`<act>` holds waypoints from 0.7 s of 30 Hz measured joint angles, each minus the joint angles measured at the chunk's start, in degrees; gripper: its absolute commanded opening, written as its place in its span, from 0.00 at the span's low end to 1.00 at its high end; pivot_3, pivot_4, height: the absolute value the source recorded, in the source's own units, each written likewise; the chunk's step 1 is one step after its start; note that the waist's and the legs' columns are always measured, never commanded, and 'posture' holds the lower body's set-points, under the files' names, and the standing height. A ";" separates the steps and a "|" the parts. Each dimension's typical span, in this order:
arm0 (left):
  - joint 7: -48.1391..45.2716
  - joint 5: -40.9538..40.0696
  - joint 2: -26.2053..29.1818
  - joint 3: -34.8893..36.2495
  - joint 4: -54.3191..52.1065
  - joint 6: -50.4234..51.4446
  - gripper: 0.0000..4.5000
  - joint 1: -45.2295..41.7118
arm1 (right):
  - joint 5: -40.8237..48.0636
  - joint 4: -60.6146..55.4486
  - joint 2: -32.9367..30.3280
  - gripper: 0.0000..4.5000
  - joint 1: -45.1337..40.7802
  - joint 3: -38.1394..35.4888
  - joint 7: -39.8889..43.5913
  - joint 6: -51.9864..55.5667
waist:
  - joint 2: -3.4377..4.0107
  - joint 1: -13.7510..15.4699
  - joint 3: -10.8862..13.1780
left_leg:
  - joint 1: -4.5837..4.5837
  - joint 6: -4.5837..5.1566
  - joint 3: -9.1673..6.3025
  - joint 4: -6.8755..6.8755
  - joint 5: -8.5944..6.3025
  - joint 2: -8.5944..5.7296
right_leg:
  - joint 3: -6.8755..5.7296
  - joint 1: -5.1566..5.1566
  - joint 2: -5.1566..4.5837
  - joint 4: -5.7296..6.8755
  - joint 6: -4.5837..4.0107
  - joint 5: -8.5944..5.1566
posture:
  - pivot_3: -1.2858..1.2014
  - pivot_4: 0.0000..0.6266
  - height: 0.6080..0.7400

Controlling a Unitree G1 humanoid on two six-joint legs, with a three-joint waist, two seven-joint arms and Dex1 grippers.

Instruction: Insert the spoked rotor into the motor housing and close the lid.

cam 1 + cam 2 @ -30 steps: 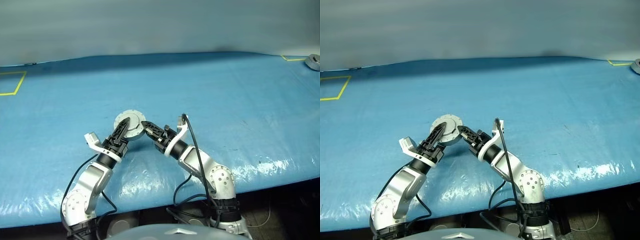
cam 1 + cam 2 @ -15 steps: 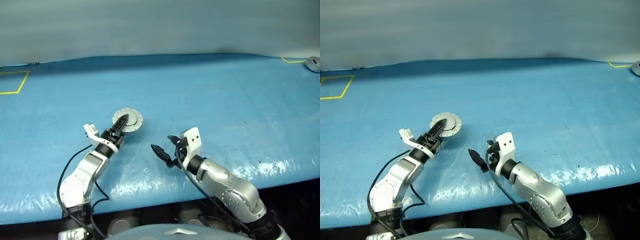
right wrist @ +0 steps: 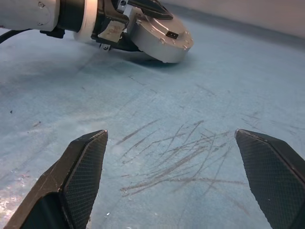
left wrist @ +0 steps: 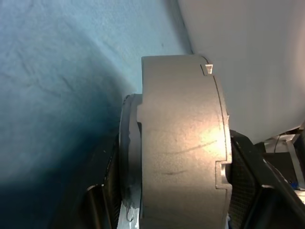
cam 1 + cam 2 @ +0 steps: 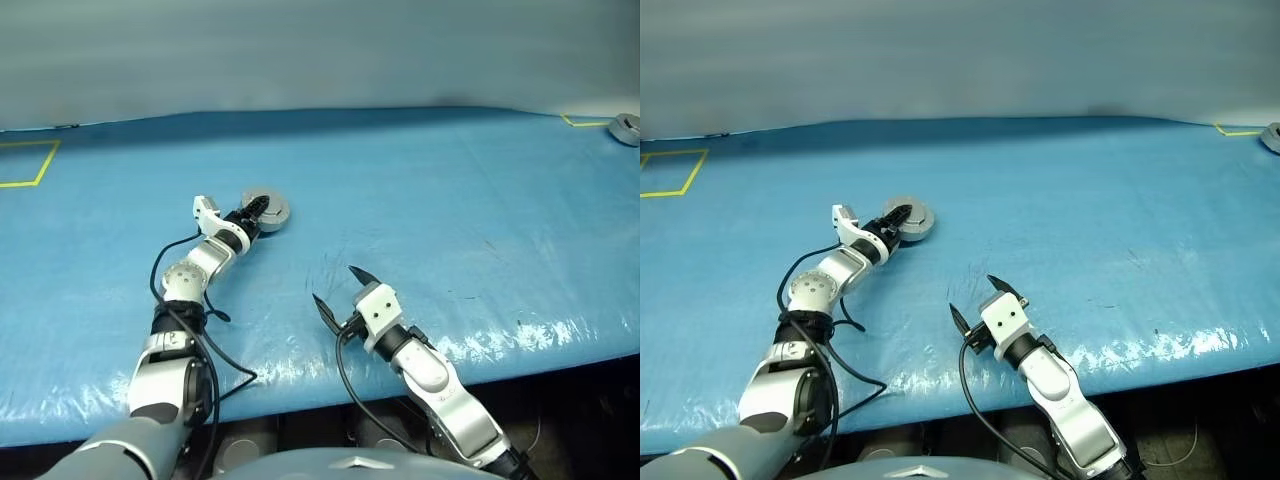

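Left gripper [image 5: 258,211] reaches far out over the blue bench [image 5: 450,180], fingers clamped across the motor housing [image 5: 268,209]; left wrist view shows the grey round body wedged between both pads, lid side on. Housing sits mid-bench, left of centre, seemingly low on or just at the surface; contact with the bench can't be told. Right gripper [image 5: 987,297] hangs near the front edge, well apart from the housing, fingers spread wide and empty, over scratched blue cover.

Lid looks already on, so the task seems close to done; step in hand is likely setting the housing down.

To do it well: bring the housing flat onto the bench before letting go, no tilt, or it may roll on its rim. Open the fingers slowly, pull straight back along the arm so pads don't drag it. Keep right gripper clear.
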 measured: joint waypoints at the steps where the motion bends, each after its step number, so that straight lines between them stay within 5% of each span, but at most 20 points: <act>1: -0.76 0.82 -0.01 0.68 1.84 -0.61 0.53 -1.06 | -0.19 0.01 0.42 1.00 0.08 -0.23 0.14 0.00 | -0.01 -0.07 0.01 | 0.00 0.01 0.02 -0.02 -0.01 0.02 | 0.02 -0.01 0.00 0.00 0.00 0.00 | 0.52 0.24 1.00; 4: -2.29 4.36 0.02 2.18 7.67 -2.63 0.53 -5.02 | -1.40 0.12 1.33 1.00 0.22 -0.52 0.88 0.03 | -0.02 0.00 0.01 | 0.00 0.01 0.00 -0.01 -0.01 0.02 | -0.01 0.02 -0.02 0.01 0.01 0.00 | 0.52 0.24 1.00; 11: -5.16 9.07 0.64 3.21 6.45 0.17 0.99 -4.20 | -2.16 0.68 3.56 1.00 0.66 -0.82 2.40 1.34 | 0.00 -0.34 -0.05 | 0.22 0.02 0.01 0.02 -0.01 0.13 | 0.04 0.21 -0.04 0.08 0.02 -0.01 | 0.52 0.24 1.00; 21: -5.47 11.08 9.49 -1.48 -29.14 17.57 0.99 21.07 | -1.65 -0.81 4.04 1.00 1.95 -2.20 6.63 5.77 | 0.38 -2.31 -0.79 | 1.08 0.26 0.25 -0.19 -0.19 0.33 | 0.42 0.80 0.05 0.20 0.23 -0.21 | 0.52 0.24 1.00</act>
